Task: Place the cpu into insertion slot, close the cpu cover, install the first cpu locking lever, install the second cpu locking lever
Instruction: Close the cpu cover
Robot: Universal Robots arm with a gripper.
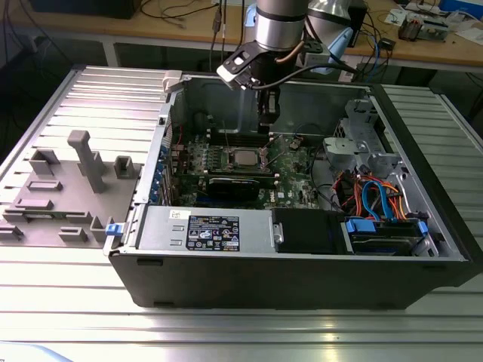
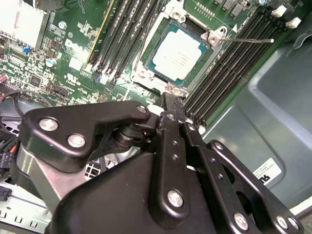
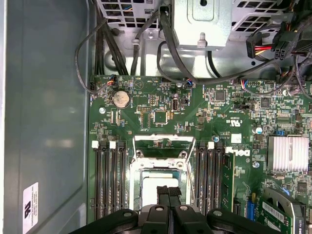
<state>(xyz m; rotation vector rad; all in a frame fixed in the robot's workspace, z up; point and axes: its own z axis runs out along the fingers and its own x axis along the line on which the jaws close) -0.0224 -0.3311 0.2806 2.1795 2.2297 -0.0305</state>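
Nearest the exterior camera, the power supply box lies along the near wall of the open computer case. A grey fixture plate sits outside the case on the exterior view's left.

Beyond the box, the motherboard lies flat on the case floor. The cpu is seated in its socket near mid-board, pale top up and square to the socket walls. The gripper hangs just above the socket's edge, its fingers pressed together and gripping nothing.

The cpu cover appears folded back at one edge of the socket, clear of the chip. One thin locking lever juts free across the memory slots, unhooked. Farther off stands the case's far wall.

Assessment: placement looks complete, and closing the cover is the step in hand. That step calls for swinging the frame down flat over the chip without shifting it. Neither lever can be latched until the cover is down.
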